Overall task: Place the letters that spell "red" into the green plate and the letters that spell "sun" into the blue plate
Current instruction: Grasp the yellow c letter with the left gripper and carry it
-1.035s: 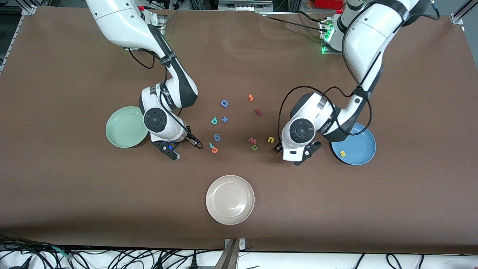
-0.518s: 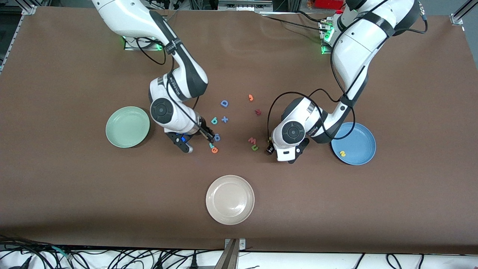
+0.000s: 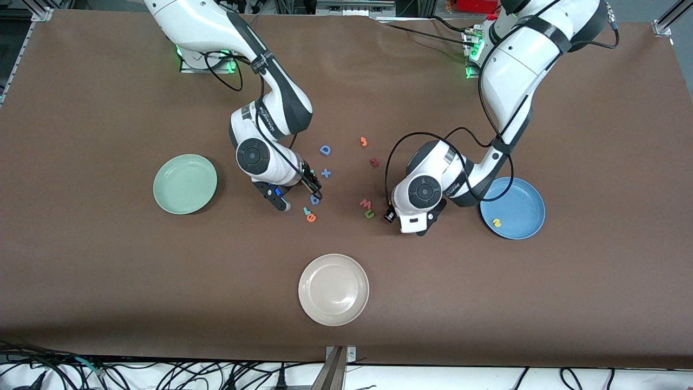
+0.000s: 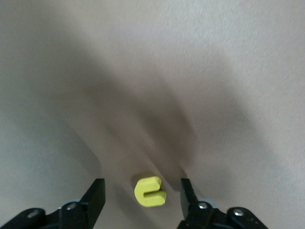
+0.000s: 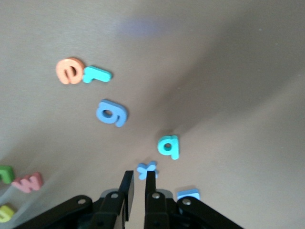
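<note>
Your left gripper (image 4: 142, 187) is open, with the yellow arch letter (image 4: 150, 192) sitting inside it. It looks like light, squishy foam, so pinch its sides softly. Your right gripper (image 5: 138, 185) is nearly closed and empty, with the teal d (image 5: 168, 145) just ahead.

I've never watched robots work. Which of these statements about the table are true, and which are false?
1. A yellow piece lies in the blue plate. True.
2. The orange "e" is in the green plate. False: it lies on the table beside the teal "r".
3. The left gripper is open around a yellow arch-shaped letter. True.
4. The pink "w" sits in the cream plate. False: it lies on the table beside the green arch-shaped letter.
5. The right gripper is over the green plate. False: it is by the blue looped piece.
</note>
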Robot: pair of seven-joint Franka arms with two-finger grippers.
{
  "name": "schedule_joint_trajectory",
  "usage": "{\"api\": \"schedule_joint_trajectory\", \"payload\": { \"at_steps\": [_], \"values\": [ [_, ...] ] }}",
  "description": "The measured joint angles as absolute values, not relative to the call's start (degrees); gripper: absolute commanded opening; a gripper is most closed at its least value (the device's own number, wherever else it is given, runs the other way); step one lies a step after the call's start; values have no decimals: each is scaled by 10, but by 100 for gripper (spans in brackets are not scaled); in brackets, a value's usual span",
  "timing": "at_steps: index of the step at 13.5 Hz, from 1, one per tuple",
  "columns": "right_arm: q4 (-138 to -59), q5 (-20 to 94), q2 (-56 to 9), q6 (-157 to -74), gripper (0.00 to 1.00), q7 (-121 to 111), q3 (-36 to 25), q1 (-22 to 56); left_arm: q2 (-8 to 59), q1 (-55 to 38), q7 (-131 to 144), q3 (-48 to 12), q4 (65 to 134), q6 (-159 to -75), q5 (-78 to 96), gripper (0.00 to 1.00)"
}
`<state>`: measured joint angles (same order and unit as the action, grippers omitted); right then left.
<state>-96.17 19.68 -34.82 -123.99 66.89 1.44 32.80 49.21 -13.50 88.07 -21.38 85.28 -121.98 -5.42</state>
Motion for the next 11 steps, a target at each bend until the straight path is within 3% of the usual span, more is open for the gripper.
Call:
{"api": "schedule_joint_trajectory", "payload": {
  "at_steps": [4, 5, 6, 8, 9, 11],
  "values": [
    [-964, 189, -350, -1239, 99, 669, 14, 328, 494, -135, 881, -214, 854, -1220, -43, 70],
    [-966, 187, -352, -1240, 99, 669, 14, 329, 495, -135, 881, -213, 854, -1220, -43, 66],
    [-968, 186, -356, -1240, 99, 669, 14, 329, 495, -135, 881, -213, 854, -1220, -43, 49],
    [-973, 186, -365, -1248, 99, 669, 14, 329, 495, -135, 881, -213, 853, -1221, -43, 31],
    [-979, 186, -369, -1255, 99, 669, 14, 329, 495, -135, 881, -213, 853, -1223, -43, 24],
    [-996, 186, -373, -1278, 99, 669, 14, 329, 495, -135, 881, -213, 853, -1225, -43, 22]
  ]
}}
